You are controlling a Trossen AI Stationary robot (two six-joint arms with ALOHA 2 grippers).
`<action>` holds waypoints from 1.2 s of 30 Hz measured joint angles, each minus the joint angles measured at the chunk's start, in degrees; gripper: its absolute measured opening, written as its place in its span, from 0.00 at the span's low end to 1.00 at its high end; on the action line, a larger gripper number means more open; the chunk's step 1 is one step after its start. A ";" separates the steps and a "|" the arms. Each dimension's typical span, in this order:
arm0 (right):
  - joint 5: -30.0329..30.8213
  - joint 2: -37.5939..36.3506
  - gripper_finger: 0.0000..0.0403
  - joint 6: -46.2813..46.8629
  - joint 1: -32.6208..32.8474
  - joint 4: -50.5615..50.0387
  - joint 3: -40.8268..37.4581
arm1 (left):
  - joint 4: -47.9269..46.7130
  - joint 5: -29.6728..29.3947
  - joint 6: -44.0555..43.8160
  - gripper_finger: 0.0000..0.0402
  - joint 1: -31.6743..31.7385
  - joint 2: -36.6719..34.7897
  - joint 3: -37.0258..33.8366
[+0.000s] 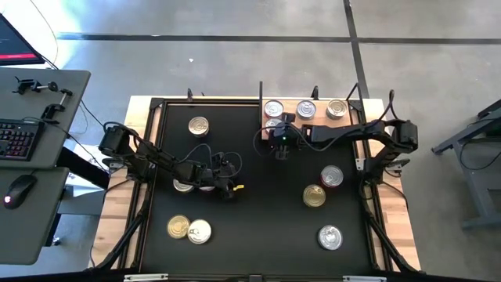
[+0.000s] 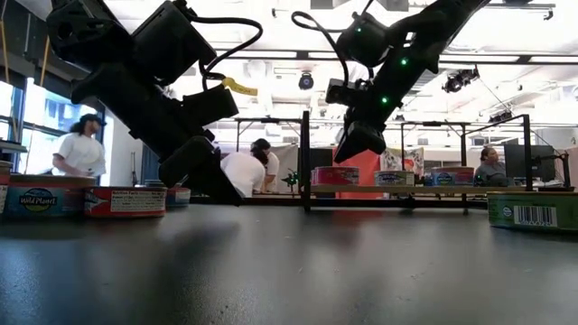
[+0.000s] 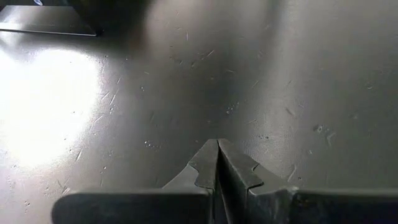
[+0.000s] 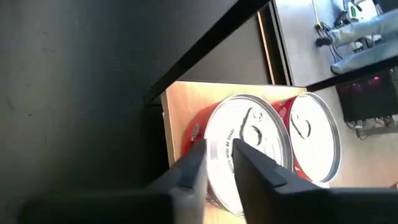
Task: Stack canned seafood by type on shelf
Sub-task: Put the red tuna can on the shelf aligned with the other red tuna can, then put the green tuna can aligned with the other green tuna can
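Now, right gripper (image 1: 280, 149): hanging at the shelf's near corner, fingers (image 4: 186, 171) parted a sliver and holding nothing, above a red-sided tin (image 4: 245, 146).
Left gripper (image 3: 217, 163): low over the black mat (image 1: 258, 219), about 9 o'clock from centre, clenched tight on nothing.
Shelf (image 1: 360, 110): wooden board at 1 o'clock, silver-lidded tins in a row along it, a second red-sided tin (image 4: 314, 137) touching the first.
Loose tins: a silver one (image 1: 199, 125) at 11 o'clock; a gold (image 1: 178, 227) and silver (image 1: 200, 232) pair at 7; three more between 3 and 5, one gold (image 1: 314, 195).
Risk one: those fingers sit so close to the lid that a careless sweep could shove the tin off the board's edge.
Risk two: the black post (image 1: 261, 98) stands just beside the wrist; a sideways swing could clip it.
Risk three: gold and silver mixed up, and the sorting fails.
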 joint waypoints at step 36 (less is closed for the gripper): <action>-23.80 -18.22 0.01 97.52 66.83 -46.64 0.07 | 6.12 0.02 1.64 0.01 -2.25 0.00 0.04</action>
